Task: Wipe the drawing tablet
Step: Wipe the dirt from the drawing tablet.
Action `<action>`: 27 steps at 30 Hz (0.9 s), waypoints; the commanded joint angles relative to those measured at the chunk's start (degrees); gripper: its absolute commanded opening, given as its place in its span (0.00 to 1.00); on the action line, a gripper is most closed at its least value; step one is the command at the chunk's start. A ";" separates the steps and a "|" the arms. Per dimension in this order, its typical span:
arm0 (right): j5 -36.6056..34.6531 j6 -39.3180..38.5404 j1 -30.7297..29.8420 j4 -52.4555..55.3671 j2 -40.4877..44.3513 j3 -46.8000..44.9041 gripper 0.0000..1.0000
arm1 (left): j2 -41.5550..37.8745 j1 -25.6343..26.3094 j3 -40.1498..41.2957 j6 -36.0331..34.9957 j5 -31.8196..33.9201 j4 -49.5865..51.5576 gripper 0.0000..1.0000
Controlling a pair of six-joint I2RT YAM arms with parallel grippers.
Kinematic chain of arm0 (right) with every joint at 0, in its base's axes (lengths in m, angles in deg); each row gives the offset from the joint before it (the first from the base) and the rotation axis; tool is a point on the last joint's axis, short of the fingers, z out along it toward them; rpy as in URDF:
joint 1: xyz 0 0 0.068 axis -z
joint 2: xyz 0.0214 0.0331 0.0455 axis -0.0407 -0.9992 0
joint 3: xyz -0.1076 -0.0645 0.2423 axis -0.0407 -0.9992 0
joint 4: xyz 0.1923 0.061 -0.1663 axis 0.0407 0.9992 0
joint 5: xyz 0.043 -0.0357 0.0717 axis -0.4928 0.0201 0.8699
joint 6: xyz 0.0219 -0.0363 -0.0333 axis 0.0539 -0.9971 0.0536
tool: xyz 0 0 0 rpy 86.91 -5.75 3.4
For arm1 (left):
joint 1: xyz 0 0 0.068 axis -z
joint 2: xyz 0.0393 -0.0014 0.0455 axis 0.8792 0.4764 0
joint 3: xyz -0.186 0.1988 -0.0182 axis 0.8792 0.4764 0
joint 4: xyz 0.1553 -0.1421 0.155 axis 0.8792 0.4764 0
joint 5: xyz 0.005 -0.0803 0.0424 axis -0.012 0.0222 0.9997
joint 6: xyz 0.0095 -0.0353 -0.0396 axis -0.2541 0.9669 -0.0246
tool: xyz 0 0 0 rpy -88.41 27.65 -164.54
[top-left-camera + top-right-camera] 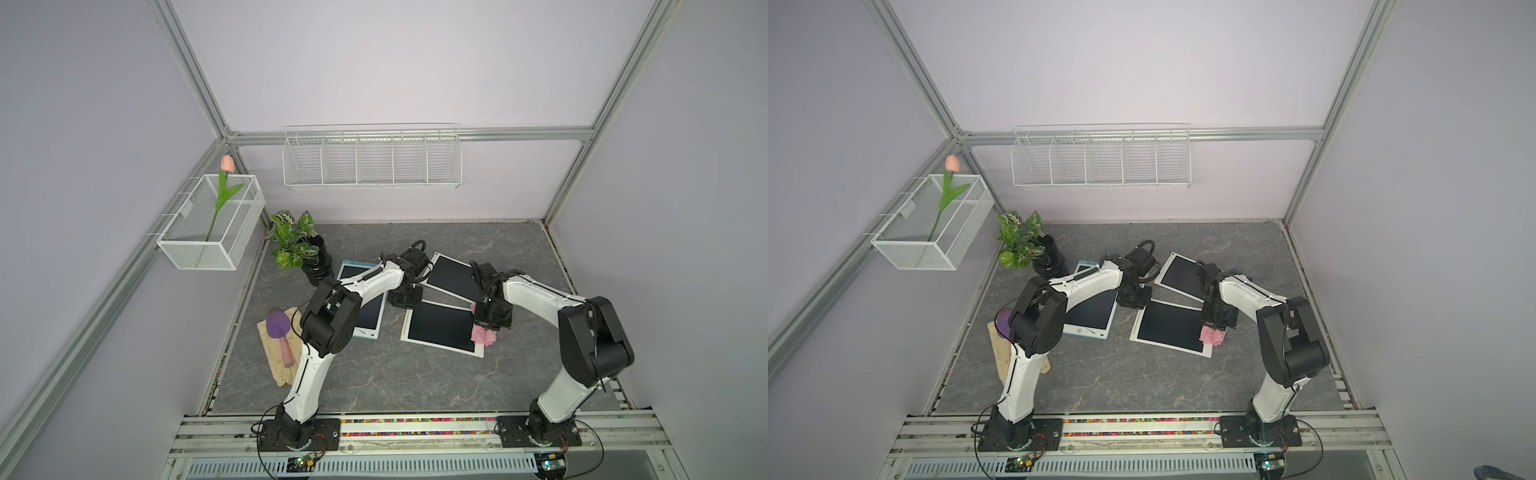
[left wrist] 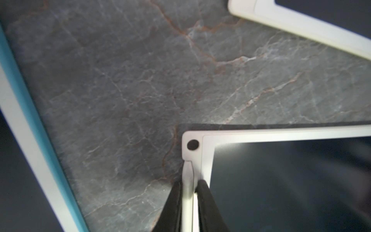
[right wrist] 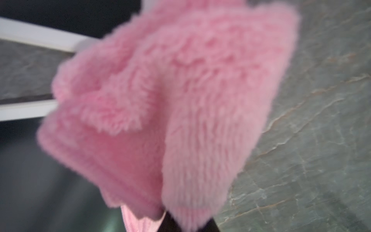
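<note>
Fluffy pink cloth (image 3: 170, 100) fills the middle of the right wrist view. It is bunched up and pinched at one end between the dark fingers (image 3: 176, 224) of the right gripper (image 1: 487, 327), which is closed tight on it. Looking down on the table in both top views, that pink cloth sits at the right-hand rim of the nearer white-framed drawing tablet (image 1: 440, 328). Part of it is on the frame and part is past it, over the grey marble-patterned tabletop (image 1: 374, 382). This tablet lies flat with its dark screen up, roughly mid-table and between the two arms.

The left gripper (image 2: 189, 186) is down at the tablet's far left corner. Its two black fingers (image 2: 208, 206) are almost together, clamped either side of a narrow white strip running along the tablet's edge. Whether that strip is a slotted pen or part of the frame I cannot tell. A small round black dot marks the corner just beyond the fingertips.

A second white-framed tablet (image 1: 453, 276) lies close behind the first. A blue-rimmed tablet (image 1: 368, 316) lies to the left, partly hidden under the left arm. Further left, a purple trowel with a pink handle (image 1: 279, 332) rests on a folded beige towel (image 1: 282, 365). A leafy green plant in a black pot (image 1: 316, 266) stands near the back left corner.
</note>
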 commanded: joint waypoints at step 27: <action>0.59 -4.70 5.98 -1.33 3.12 -4.80 0.07 | 5.20 0.19 3.34 -0.02 1.13 2.96 0.18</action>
